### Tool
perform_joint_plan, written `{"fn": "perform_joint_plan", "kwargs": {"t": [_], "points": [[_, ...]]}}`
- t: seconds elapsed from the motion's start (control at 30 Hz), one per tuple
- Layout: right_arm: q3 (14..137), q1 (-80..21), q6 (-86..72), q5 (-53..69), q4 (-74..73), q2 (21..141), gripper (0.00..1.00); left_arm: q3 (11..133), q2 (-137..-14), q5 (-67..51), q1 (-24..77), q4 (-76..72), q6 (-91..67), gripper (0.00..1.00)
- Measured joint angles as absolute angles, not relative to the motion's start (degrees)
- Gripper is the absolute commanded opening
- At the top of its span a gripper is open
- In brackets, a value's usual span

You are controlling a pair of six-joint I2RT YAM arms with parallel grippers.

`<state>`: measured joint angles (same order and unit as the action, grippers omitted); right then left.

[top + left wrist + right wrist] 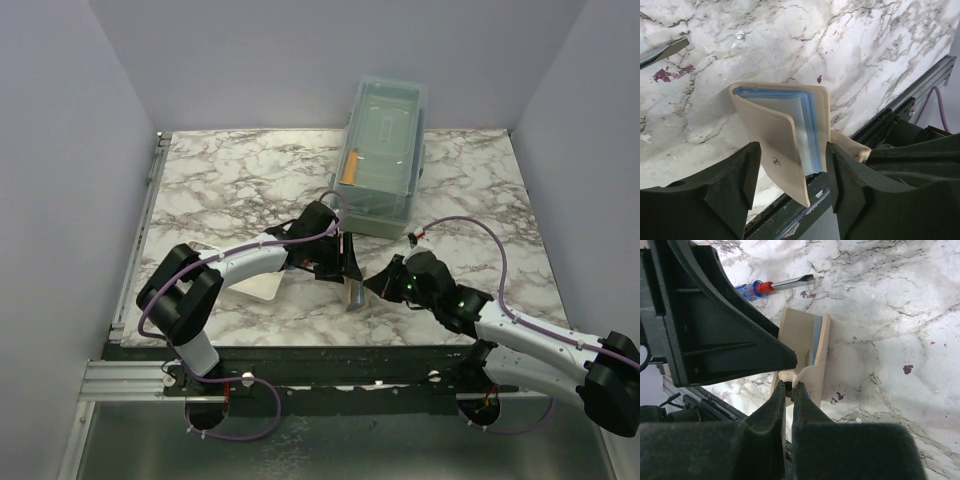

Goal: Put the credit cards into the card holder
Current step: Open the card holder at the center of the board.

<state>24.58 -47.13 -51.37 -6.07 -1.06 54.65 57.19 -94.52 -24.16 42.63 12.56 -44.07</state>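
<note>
- Card holder [785,135]: probably light, limp and smooth; best taken by a flap edge, gently, without creasing.
- Stood on edge, half open, close to the tabletop's near edge, about midway along it.
- Pinched at one tan flap by the right gripper [789,385], fingers pressed together.
- Just beyond, flanked by the spread left gripper [792,157], seemingly without touching.
- Credit cards: not made out.
- Farther back, a screwdriver [772,286]; towards the far edge, a clear lidded box [382,150].
</note>
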Motion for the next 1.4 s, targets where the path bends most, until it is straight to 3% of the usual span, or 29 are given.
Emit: {"fn": "perform_joint_plan", "kwargs": {"t": [0.33, 0.5, 0.57, 0.73, 0.97, 1.4], "points": [[24.6, -47.1, -51.4, -6.0, -1.7, 54.7, 0.02, 57.7, -95.8, -20.9, 42.9, 15.1, -42.5, 0.20], [30.6, -47.1, -55.7, -12.8, -16.3, 59.3, 0.31, 57.7, -95.8, -18.5, 42.9, 16.2, -41.5, 0.01], [35.5, -47.1, -57.6, -16.1, -23.9, 63.6, 0.39, 57.7, -95.8, -18.3, 42.9, 16.3, -41.1, 0.00], [42.3, -47.3, -56.4, -19.5, -33.9, 67.7, 0.48, 57.7, -95.8, -18.4, 42.9, 16.4, -40.8, 0.00], [48.3, -48.8, -51.5, -19.9, -36.3, 67.8, 0.62, 57.8, -95.8, -18.4, 42.9, 16.4, -40.6, 0.00], [31.8, -45.7, -52.1, -7.6, -13.8, 67.2, 0.44, 57.7, -95.8, -18.4, 42.9, 16.4, -40.8, 0.00]]}}
